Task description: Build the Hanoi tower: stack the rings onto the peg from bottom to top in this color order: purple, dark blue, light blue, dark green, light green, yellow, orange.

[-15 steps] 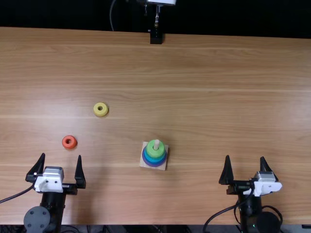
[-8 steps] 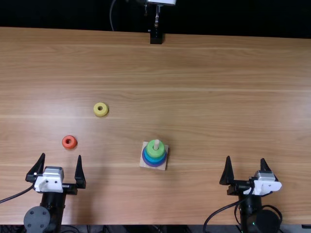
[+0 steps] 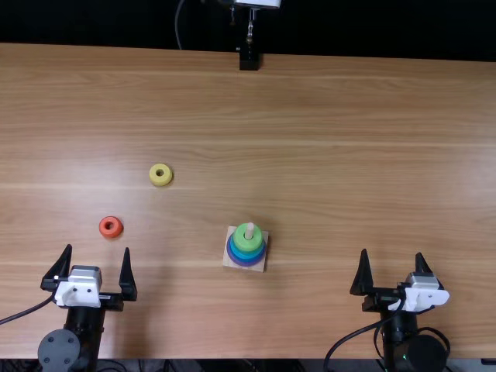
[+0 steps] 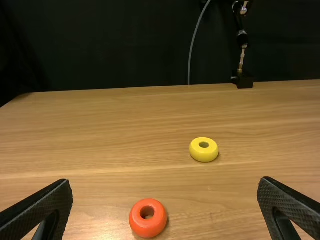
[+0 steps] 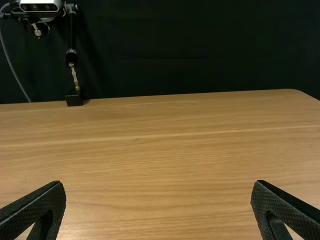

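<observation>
- The yellow ring lies flat on the table, ahead and to the right of the left gripper, the nearer of the two.
- Round, hole facing up, the ring shows no long axis; any side should suit a grasp.
- The left gripper stands open and empty, fingers well apart. The right gripper, also open and empty, is farther off.
- The orange ring sits just ahead of the left gripper, near the straight line to the yellow; a low approach could bump it.
- The peg rises between the arms, rightward and nearer the robot than the yellow ring, apparently its next stop.
- The light green ring tops the stack on the wooden base.
</observation>
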You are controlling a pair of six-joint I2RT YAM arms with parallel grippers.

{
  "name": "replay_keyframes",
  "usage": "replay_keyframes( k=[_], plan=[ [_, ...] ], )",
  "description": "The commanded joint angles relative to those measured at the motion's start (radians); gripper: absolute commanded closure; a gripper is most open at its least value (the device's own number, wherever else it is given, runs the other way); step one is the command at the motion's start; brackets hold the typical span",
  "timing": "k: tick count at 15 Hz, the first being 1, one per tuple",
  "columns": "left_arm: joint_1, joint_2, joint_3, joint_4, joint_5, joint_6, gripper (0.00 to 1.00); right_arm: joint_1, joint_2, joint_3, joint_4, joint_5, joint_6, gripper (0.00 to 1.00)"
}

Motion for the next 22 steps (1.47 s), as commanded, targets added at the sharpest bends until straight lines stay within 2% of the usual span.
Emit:
replay_keyframes(
  k=[1,10,12,15,22],
  plan=[
    [-0.003,-0.012,-0.015,-0.013,0.002,0.009,0.0,-0.01,-0.011,-0.009,0.003,-0.006,-0.001,0.0],
    [0.02,-0.012,-0.003,-0.01,0.0,0.002,0.0,-0.01,-0.011,-0.009,0.003,-0.008,-0.001,0.0],
    [0.04,0.111,0.098,0.003,-0.009,0.006,0.0,-0.01,-0.011,-0.009,0.003,-0.006,-0.003,0.0],
    [0.043,0.338,0.288,0.007,0.002,0.009,0.0,-0.01,-0.011,-0.009,0.003,-0.006,-0.001,0.0],
    [0.02,0.889,0.653,0.005,0.006,-0.005,0.0,-0.01,-0.011,-0.009,0.003,-0.006,-0.001,0.0]
  ],
)
